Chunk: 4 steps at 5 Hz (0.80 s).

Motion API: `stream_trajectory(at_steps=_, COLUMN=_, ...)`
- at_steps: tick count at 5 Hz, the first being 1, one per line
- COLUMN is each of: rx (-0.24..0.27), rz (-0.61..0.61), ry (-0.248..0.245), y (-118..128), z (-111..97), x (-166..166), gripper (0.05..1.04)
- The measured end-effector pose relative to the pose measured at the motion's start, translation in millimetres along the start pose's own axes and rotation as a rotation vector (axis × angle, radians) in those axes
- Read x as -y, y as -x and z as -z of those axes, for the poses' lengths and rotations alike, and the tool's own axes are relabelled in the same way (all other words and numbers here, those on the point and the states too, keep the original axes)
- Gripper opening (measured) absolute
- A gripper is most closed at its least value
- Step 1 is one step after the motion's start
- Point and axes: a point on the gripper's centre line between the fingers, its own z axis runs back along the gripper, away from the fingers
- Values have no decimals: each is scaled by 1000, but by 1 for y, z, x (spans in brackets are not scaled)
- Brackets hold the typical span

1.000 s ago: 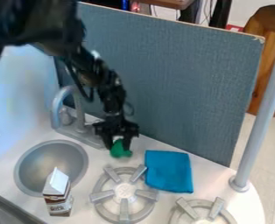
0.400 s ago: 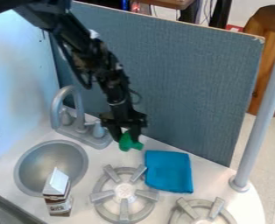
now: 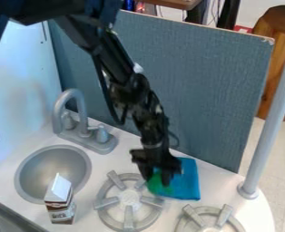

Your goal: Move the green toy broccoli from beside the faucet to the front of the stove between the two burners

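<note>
From the camera view, a black gripper (image 3: pixel 158 177) points downward, fingers partly closed around a green object (image 3: pixel 154 186), apparently pinched from above so its lower part stays exposed. The object sits between and just below the fingertips, overlapping the blue cloth (image 3: pixel 187 182), beside a gray burner (image 3: pixel 128 198).

The white counter (image 3: pixel 112 162) (sink (image 3: pixel 45 170) inset) carries a faucet (image 3: pixel 82 113), carton (image 3: pixel 59 199), blue cloth (image 3: pixel 187 183) and two burners (image 3: pixel 129 198).

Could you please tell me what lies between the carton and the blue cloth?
In the camera view, a grey burner lies between the carton and the blue cloth, with bare white counter between carton and burner.
</note>
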Motion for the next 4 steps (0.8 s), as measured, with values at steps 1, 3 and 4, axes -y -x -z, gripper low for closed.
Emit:
stream_trajectory(at_steps=1, rx=2, rz=54, ry=-25, y=25, z=6, x=7, gripper=654)
stream_trajectory(at_steps=3, rx=9, rz=89, ry=-49, y=58, z=7, x=2, gripper=654)
stream_trajectory(at_steps=4, rx=13, rz=127, ry=-66, y=67, z=10, x=5, gripper=654)
